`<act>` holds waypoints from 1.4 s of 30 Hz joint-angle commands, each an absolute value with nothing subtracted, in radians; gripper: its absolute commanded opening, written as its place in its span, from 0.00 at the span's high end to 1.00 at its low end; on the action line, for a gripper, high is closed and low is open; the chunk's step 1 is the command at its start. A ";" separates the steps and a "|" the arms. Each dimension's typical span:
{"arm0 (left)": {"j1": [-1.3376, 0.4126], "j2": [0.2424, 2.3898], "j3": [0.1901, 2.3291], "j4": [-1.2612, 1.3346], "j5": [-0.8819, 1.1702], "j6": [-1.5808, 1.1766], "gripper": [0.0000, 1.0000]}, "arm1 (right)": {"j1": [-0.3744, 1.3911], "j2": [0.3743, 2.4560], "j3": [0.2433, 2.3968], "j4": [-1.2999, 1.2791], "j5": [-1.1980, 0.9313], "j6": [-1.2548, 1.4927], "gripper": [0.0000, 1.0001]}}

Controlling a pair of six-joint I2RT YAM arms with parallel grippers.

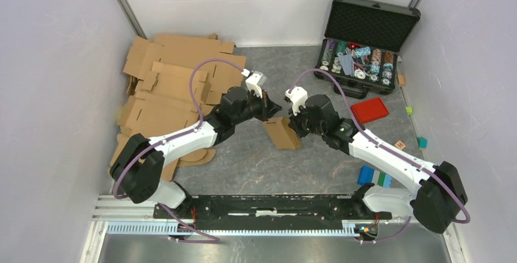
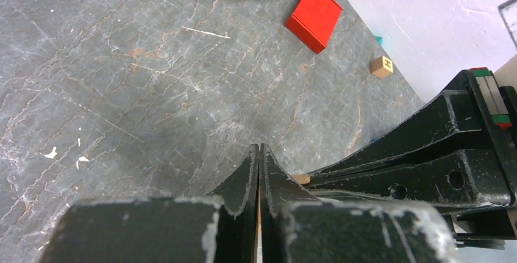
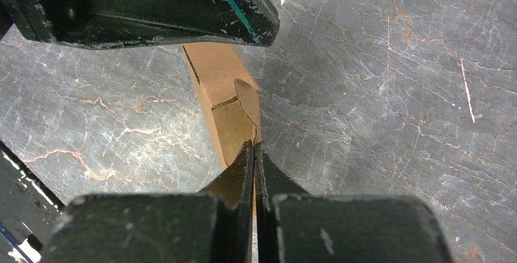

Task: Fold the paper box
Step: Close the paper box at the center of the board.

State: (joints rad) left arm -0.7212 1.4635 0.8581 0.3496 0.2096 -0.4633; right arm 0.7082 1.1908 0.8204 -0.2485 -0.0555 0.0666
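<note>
I have my right gripper (image 3: 253,146) pinched tight on the paper box (image 3: 221,80), which stretches away ahead of its fingertips. My left gripper (image 2: 260,150) is clamped narrow, with nothing between its fingers.

Both arms stretched forward from bases, angled inward, meeting over paper box (image 1: 283,133). Left arm (image 1: 183,138) comes in from box's left, right arm (image 1: 384,153) from its right. Left gripper (image 2: 260,148) at box's far-left corner: jaws pressed together, nothing between. Right gripper (image 3: 253,146) at box's right edge: jaws pinched on cardboard flap.
</note>
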 commanded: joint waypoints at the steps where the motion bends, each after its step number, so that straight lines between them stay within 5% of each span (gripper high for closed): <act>1: -0.713 1.433 0.843 0.360 0.167 -0.507 0.98 | 0.719 1.190 0.845 -0.198 -0.006 0.069 1.00; 26: -0.513 1.327 0.640 0.406 0.229 -0.609 0.98 | 0.894 1.395 1.047 -0.272 0.214 -0.030 1.00; 42: -0.397 1.235 0.437 0.442 0.251 -0.630 0.98 | 1.012 1.595 1.210 -0.316 0.251 -0.060 0.76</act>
